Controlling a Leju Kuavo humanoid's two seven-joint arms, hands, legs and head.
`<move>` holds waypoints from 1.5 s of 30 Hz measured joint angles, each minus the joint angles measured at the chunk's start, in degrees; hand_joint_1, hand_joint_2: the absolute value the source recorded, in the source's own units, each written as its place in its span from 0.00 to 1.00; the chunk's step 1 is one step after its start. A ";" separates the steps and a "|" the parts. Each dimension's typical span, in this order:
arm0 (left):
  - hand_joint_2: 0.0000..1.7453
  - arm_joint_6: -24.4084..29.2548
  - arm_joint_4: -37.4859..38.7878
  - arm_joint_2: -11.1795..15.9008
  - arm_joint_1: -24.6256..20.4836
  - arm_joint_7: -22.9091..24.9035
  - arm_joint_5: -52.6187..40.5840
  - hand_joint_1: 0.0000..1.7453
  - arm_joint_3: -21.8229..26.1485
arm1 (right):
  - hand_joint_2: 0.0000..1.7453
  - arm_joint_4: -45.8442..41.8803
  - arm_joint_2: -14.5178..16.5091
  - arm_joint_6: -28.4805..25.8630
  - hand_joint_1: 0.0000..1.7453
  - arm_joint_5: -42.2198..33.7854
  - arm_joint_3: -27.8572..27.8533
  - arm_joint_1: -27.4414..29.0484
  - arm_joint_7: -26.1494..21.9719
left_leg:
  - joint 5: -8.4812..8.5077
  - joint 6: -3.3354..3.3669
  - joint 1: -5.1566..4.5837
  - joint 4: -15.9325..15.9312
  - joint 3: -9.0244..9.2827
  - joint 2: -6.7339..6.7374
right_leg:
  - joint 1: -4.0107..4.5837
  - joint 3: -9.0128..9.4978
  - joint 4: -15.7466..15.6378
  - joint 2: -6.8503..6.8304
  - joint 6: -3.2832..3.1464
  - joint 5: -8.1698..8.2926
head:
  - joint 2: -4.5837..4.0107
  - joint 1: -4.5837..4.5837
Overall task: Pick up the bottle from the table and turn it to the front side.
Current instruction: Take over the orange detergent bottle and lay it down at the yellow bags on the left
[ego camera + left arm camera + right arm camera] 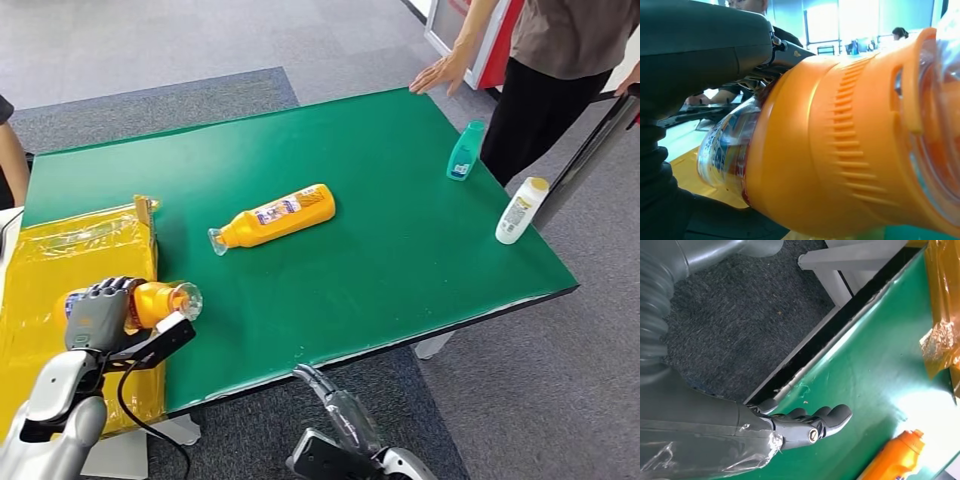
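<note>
Head view has the left hand [102, 312] wrapped around an orange bottle [155, 302], lifted at the worktop's near left corner, lying sideways with its clear cap end pointing toward the middle of the worktop [392, 270]. Left wrist view, up close: orange shoulder and printed label right against the dark fingers [696, 55]. Beneath the hand sits a yellow plastic-wrapped box [68, 260]. Right hand [332, 400] hangs just off the near edge, fingers straight and apart, holding nothing. Out further, a second orange bottle [275, 217] lies flat mid-worktop. Teal bottle [465, 151] near the far right corner, white bottle [521, 210] at the right edge. A person's hand [440, 73] rests on the far edge.
</note>
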 joint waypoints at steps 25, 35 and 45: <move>0.00 0.63 6.17 -0.74 2.26 9.37 4.14 0.00 2.82 | 1.00 2.75 0.01 -1.20 0.00 -0.88 -0.11 0.48 1.17 | -0.04 -0.04 0.00 -0.02 0.25 0.07 | -0.01 0.20 0.03 0.05 -0.02 -0.02 | 0.00 0.00; 0.75 19.78 -10.20 -3.47 10.93 -5.51 16.70 0.00 10.18 | 1.00 -2.23 -1.11 -6.37 0.00 -0.50 -0.97 5.44 4.23 | -0.09 -0.03 0.00 -0.02 0.10 0.06 | -0.01 0.10 0.02 0.05 -0.06 -0.08 | 0.00 0.00; 1.00 1.25 -26.55 -7.43 24.65 -43.29 64.37 0.00 10.98 | 1.00 -4.82 -3.21 -11.00 0.00 -2.27 -0.18 7.70 2.94 | -0.25 0.09 0.00 -0.02 0.03 0.09 | -0.02 0.13 0.01 0.03 0.01 -0.23 | 0.00 0.01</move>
